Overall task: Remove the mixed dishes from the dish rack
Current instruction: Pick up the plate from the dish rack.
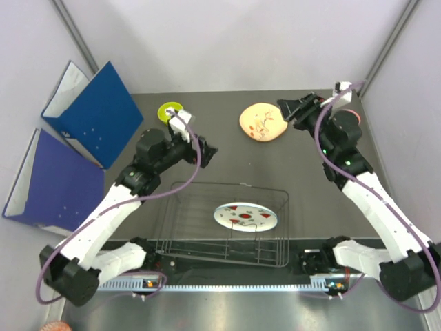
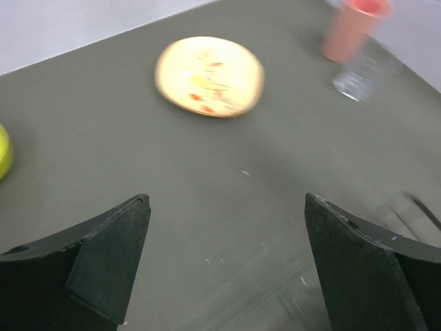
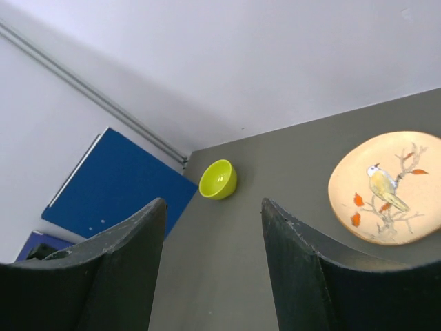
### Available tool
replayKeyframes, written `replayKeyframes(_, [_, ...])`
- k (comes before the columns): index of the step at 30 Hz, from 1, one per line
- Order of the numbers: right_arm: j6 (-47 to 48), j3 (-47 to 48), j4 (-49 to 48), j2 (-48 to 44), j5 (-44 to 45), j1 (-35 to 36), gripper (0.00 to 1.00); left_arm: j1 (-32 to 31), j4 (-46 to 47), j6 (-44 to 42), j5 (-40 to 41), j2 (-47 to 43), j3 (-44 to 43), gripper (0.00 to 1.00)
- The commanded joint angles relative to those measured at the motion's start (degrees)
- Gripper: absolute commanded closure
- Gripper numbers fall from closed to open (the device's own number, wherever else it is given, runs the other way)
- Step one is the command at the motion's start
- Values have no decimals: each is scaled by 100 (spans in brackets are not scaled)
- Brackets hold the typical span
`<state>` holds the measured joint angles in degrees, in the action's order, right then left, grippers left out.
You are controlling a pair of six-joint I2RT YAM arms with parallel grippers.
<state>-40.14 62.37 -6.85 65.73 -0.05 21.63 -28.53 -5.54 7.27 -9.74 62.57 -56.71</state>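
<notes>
Top external: white plate point(image 1: 245, 216) is sitting in the dish rack point(image 1: 186, 214), below and between both jaws, which are gaping empty. It is looking stiff, slick and breakable, so its rim is suiting a pinch.

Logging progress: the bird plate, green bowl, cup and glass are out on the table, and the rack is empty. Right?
No, the rack is not empty: the top view shows a white plate in it. The bird plate, green bowl, cup and glass are out on the table.

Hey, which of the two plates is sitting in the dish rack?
The white plate with red marks; it lies inside the black wire dish rack, while the orange-tan bird plate sits out on the table beyond it.
</notes>
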Motion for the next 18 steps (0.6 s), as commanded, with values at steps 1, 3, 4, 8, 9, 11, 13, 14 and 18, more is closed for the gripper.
replayKeyframes(1, [287, -620, -18, -929, 41, 61, 42, -12, 510, -1189, -2143, -1078, 668, 9])
replayKeyframes(3, [349, -866, 104, -1281, 58, 61, 43, -73, 206, -1551, -3177, -1430, 801, 11])
replayKeyframes(4, [358, -954, 123, -1378, 58, 70, 43, -239, 29, -1779, -3288, -1501, 819, 11])
replayKeyframes(8, [393, -1384, 202, -1686, 23, 70, 43, -609, -571, -1904, -3631, -1756, 889, 12])
replayKeyframes(9, [402, -1446, 228, -1765, -116, 70, 43, -688, -588, -1870, -3640, -1791, 942, 12])
replayKeyframes(11, [384, -1621, 246, -1853, -144, 78, 43, -925, -852, -1957, -3431, -1835, 1039, 13])
replayKeyframes(13, [349, -1719, 246, -1985, -135, 96, 43, -1162, -948, -2123, -3124, -1801, 1187, 13])
replayKeyframes(14, [332, -1806, 254, -2046, -126, 105, 43, -1250, -1062, -2176, -3018, -1696, 1214, 14])
replayKeyframes(18, [323, -1939, 298, -2152, -91, 114, 43, -1725, -1160, -2405, -2447, -1397, 1294, 15])
